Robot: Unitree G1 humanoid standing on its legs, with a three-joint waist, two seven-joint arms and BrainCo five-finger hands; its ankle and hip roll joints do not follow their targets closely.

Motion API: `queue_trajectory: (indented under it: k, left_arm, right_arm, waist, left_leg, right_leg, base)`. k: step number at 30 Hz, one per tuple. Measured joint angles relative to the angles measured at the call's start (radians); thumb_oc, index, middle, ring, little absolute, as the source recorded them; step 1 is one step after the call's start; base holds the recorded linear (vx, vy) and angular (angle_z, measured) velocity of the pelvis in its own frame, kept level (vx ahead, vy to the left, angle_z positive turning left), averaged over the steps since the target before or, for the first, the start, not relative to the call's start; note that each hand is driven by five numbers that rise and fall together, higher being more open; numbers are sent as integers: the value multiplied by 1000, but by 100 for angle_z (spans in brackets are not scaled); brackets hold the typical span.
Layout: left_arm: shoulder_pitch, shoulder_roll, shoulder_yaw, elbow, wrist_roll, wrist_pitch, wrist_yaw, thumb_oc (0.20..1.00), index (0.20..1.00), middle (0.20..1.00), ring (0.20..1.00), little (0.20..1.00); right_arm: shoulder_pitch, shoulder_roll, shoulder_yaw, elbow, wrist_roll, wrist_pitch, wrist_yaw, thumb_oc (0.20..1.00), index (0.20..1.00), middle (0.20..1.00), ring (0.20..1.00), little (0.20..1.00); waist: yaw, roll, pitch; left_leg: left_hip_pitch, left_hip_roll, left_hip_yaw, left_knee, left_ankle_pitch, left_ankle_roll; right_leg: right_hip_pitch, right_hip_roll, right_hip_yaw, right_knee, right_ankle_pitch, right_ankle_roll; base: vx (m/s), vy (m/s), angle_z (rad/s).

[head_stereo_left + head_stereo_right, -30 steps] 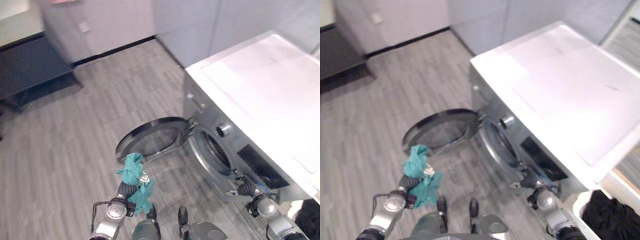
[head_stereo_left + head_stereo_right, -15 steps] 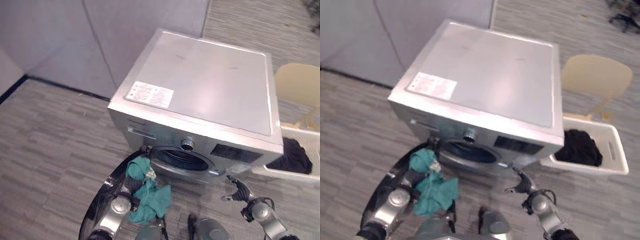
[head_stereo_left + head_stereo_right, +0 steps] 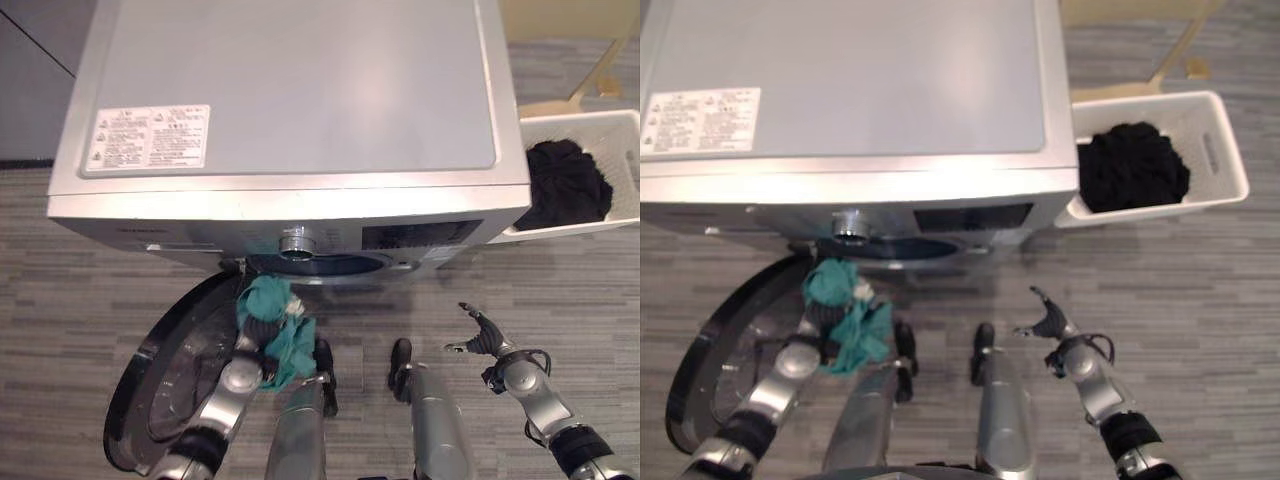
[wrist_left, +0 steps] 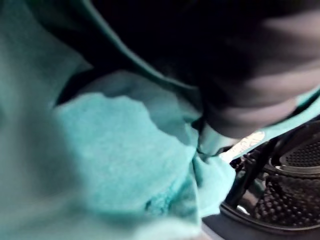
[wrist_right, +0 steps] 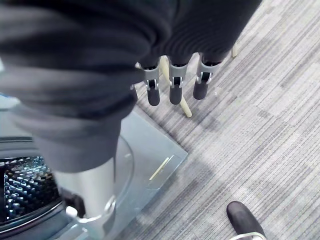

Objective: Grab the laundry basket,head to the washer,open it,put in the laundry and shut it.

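Left hand (image 3: 262, 333) clamps the teal garment (image 3: 278, 325) before the washer (image 3: 300, 120) opening; right hand (image 3: 484, 340) hangs empty, fingers relaxed.

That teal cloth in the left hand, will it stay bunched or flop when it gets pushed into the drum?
The teal cloth probably flops: it droops in loose folds below the left hand. It looks light, hanging from one grasp. A trailing end might snag on the washer door.
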State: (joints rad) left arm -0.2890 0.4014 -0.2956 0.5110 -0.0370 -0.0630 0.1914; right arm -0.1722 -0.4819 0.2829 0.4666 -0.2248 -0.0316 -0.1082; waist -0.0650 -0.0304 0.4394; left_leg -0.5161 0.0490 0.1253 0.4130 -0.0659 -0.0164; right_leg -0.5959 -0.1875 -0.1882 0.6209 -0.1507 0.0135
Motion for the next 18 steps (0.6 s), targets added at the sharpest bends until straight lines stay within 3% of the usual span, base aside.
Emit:
queue_trajectory:
  k: [1, 3, 4, 5, 9, 12, 14, 15, 18]
  left_arm:
    - [-78, 17, -21, -8, 1, -5, 17, 200, 200, 200, 200, 200]
    - [-215, 50, -20, -15, 3, -5, 50, 200, 200, 200, 200, 200]
    - [-275, 72, -21, -14, 6, -4, 65, 200, 200, 200, 200, 200]
    - [-355, 94, 0, 17, 12, -4, 93, 200, 200, 200, 200, 200]
    - [-557, 185, -34, 85, 13, -1, 134, 200, 200, 200, 200, 200]
    - [-734, 244, -95, 186, 12, 1, 163, 200, 200, 200, 200, 200]
    - [-900, 332, -152, 215, 12, 3, 179, 200, 200, 200, 200, 200]
    - [-1009, 381, -229, 209, 13, 2, 215, 200, 200, 200, 200, 200]
    - [-1078, 403, -272, 199, 20, -19, 248, 200, 200, 200, 200, 200]
  right_arm:
    - [-23, -21, -9, -21, 0, -8, -10, 1000, 1000, 1000, 1000, 1000]
    - [-97, -45, -30, -52, 0, -9, -31, 1000, 1000, 1000, 1000, 1000]
    - [-124, -49, -46, -58, 1, -9, -45, 1000, 1000, 1000, 1000, 1000]
    - [-163, -48, -54, -57, 9, -4, -66, 1000, 1000, 1000, 1000, 1000]
    - [-135, -58, -78, -109, 41, -17, -101, 1000, 1000, 1000, 1000, 1000]
    - [-130, -60, -67, -108, 57, -32, -104, 1000, 1000, 1000, 1000, 1000]
    - [-131, -74, -41, -107, 74, -53, -103, 1000, 1000, 1000, 1000, 1000]
    - [-124, -77, -35, -106, 76, -58, -96, 1000, 1000, 1000, 1000, 1000]
    - [-113, -87, -33, -117, 79, -72, -89, 1000, 1000, 1000, 1000, 1000]
  waist:
    - [-6, 6, 26]
    - [-20, 1, 99]
    - [-20, -4, 120]
    - [-48, -3, 141]
    - [-104, -4, 138]
    - [-122, -5, 138]
    - [-129, -6, 137]
    - [-134, -6, 137]
    - [-145, -8, 133]
  left_leg:
    - [-75, 5, -3, 66, -33, 2]
    - [-178, 12, 19, 169, -52, 15]
    - [-238, 27, 36, 232, -76, 20]
    - [-334, 50, 34, 352, -116, 16]
    - [-480, 73, 35, 495, -162, 39]
    - [-543, 81, 60, 508, -159, 58]
    - [-610, 84, 65, 528, -159, 59]
    - [-646, 98, 70, 553, -156, 64]
    - [-675, 112, 79, 567, -160, 62]
  right_leg:
    - [-65, -5, 15, 52, -37, -5]
    - [-173, -6, 51, 136, -40, -5]
    - [-235, -3, 68, 183, -42, -6]
    - [-311, 0, 72, 253, -56, -14]
    - [-446, 3, 93, 354, -81, -19]
    - [-524, 9, 121, 371, -80, -14]
    - [-599, 18, 138, 384, -79, -14]
    - [-636, 22, 138, 399, -75, -10]
    - [-669, 26, 143, 405, -75, -10]
  base:
    - [-189, 104, 3]
    - [-130, 55, -18]
    - [-121, 61, -52]
    - [-146, 70, -42]
    - [-63, 42, -13]
    - [-7, 34, -8]
    - [30, 10, -26]
    - [47, 31, -28]
    - [31, 22, -10]
